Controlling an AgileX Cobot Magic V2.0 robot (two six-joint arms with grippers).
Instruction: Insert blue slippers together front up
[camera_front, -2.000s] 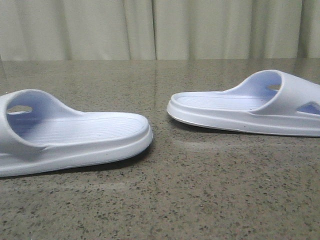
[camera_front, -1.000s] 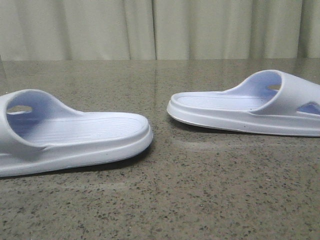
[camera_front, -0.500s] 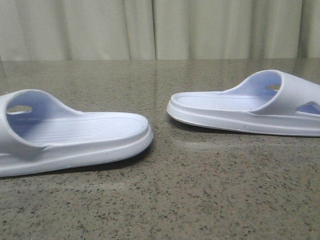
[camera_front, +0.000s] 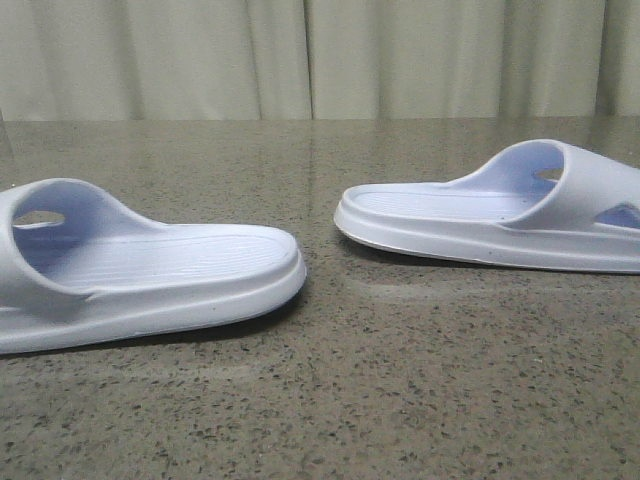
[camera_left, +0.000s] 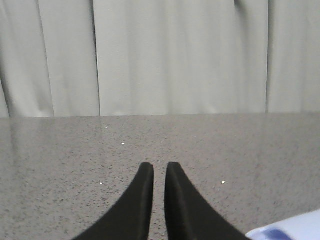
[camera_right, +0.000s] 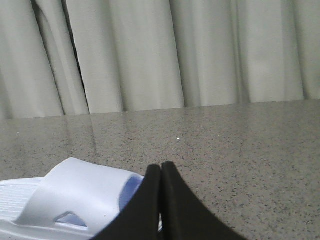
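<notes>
From my front camera, the left slipper (camera_front: 140, 265) loses its strap end past the picture's left edge, and the right slipper (camera_front: 500, 215) runs off the right edge. Neither arm shows there. My right gripper (camera_right: 161, 167) hides part of that slipper's strap.

No readable text or markings anywhere.

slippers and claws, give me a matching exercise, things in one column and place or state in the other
Things:
1. left slipper
2. right slipper
3. left claw
4. right claw

Places or states:
A. fingertips pressed together, strap just behind them
B. heel end points right, nearer the camera
C. narrow gap between fingertips, bare table ahead
D. heel end points left, farther back

Pairs: 1-B, 2-D, 3-C, 4-A
</notes>
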